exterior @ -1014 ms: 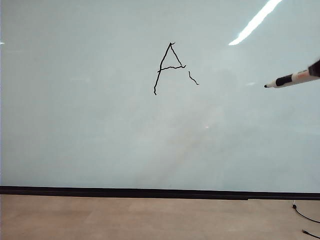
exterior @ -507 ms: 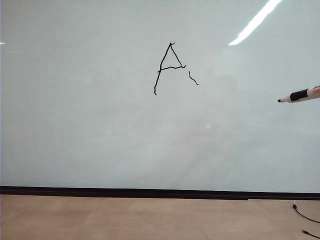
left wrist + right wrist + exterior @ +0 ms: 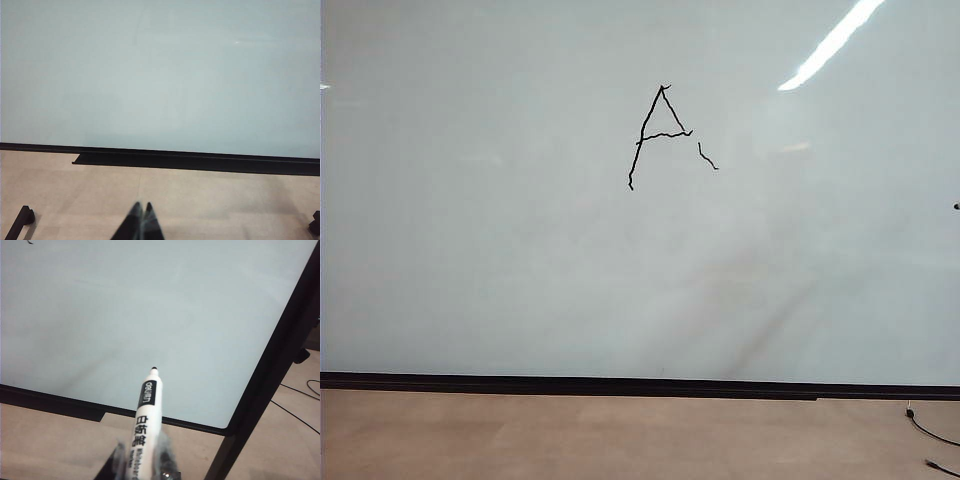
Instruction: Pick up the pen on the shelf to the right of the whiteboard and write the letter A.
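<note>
The whiteboard point(image 3: 520, 250) fills the exterior view, with a shaky black letter A point(image 3: 655, 135) drawn high on it and a short detached stroke point(image 3: 707, 157) as its right leg. Only the dark tip of the pen point(image 3: 956, 206) shows at the right edge there. In the right wrist view my right gripper point(image 3: 142, 456) is shut on the pen point(image 3: 145, 415), whose white barrel and black band point at the whiteboard point(image 3: 125, 315) without touching it. My left gripper point(image 3: 142, 206) is shut and empty, low over the floor in front of the whiteboard point(image 3: 160, 75). The shelf is out of view.
A black ledge point(image 3: 175, 160) runs under the board's bottom strip. The board's black frame post point(image 3: 270, 380) stands by its right corner. Cables point(image 3: 930, 432) lie on the tan floor at the right. A black foot point(image 3: 20, 220) rests on the floor near the left gripper.
The pen has drawn away to the right and slightly downward, from well inside the exterior view to only its tip at the right edge. The letter A is unchanged.
</note>
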{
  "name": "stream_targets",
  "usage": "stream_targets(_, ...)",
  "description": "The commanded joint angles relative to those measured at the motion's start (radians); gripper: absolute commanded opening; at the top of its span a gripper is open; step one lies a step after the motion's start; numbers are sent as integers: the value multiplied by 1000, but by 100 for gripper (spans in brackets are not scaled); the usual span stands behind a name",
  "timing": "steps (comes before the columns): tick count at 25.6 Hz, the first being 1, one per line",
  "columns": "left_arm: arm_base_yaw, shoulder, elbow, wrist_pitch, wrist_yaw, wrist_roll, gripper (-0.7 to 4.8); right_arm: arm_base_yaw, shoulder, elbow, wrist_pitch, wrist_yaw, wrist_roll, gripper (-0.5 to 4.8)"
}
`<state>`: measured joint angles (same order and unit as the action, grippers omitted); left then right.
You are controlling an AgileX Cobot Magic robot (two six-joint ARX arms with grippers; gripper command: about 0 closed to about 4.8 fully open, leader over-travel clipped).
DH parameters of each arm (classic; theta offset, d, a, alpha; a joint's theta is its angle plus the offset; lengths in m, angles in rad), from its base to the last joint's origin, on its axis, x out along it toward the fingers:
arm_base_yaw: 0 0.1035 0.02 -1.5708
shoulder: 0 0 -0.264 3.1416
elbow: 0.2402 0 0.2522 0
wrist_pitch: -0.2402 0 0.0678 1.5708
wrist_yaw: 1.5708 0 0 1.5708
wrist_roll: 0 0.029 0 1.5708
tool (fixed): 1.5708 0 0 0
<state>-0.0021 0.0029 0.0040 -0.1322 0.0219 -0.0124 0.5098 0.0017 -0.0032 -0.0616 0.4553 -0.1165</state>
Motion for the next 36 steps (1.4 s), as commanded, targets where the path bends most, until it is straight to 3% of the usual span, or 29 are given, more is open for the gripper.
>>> stream_targets(1,0,0,3,6,1,5,-4,-86,0,4,33,-120,9,-5)
stream_targets(7,0,0,3,6,1,5,-5,-302,0,4,118,-324,22,-5)
stream_targets(11,0,0,3,6,1,5,-5,-413,0,4,101,-328,39,-5)
stream_targets(18,0,0,3,6,1,5,-4,-545,0,4,99,-458,39,-5)
stream_targets(36,0,0,3,6,1,5,-4,-560,0,4,35,-518,38,0)
